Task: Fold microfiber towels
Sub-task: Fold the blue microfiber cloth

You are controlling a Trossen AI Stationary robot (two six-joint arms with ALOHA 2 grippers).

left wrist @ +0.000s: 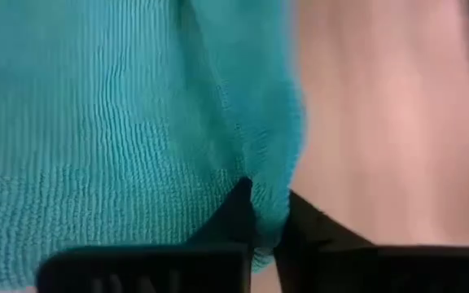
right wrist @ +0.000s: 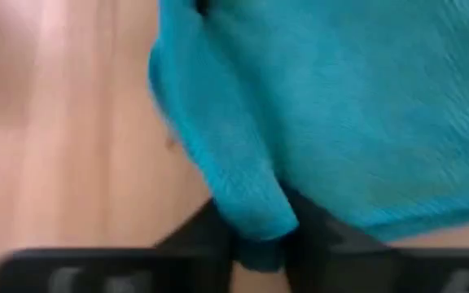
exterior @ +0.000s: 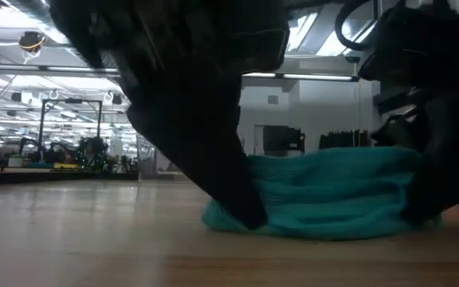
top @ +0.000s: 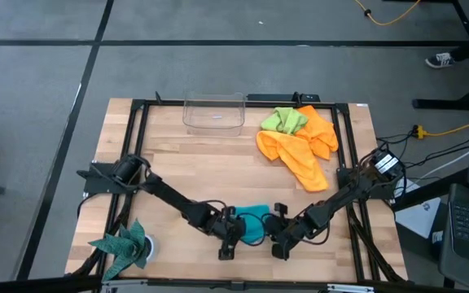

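The turquoise-blue towel [top: 252, 222] lies bunched on the wooden table near its front edge, and shows as a low heap in the low view [exterior: 333, 191]. My left gripper [top: 228, 244] is shut on its near left part. My right gripper [top: 280, 244] is shut on its near right part. The lime-green towel [top: 284, 120] lies on the orange towels [top: 304, 148] in a heap at the far right of the table. My left gripper pinches a rolled-over edge of the turquoise towel [left wrist: 271, 213] between its two fingers, at the towel's near left side. The fingers slant down from above [exterior: 237, 199]. The towel rests on the table, slack. My right gripper pinches a folded edge of the turquoise towel [right wrist: 255, 213] between its two fingers, at the towel's near right side. The fingers slant down from above [exterior: 429, 203]. The towel lies on the table below them, slack.
A clear plastic bin [top: 215, 112] stands at the table's far edge. A green spiky-leaved plant in a white pot sits at the near left corner. A black frame [top: 137, 130] runs round the tabletop. Bare wood lies between the bin and the turquoise towel.
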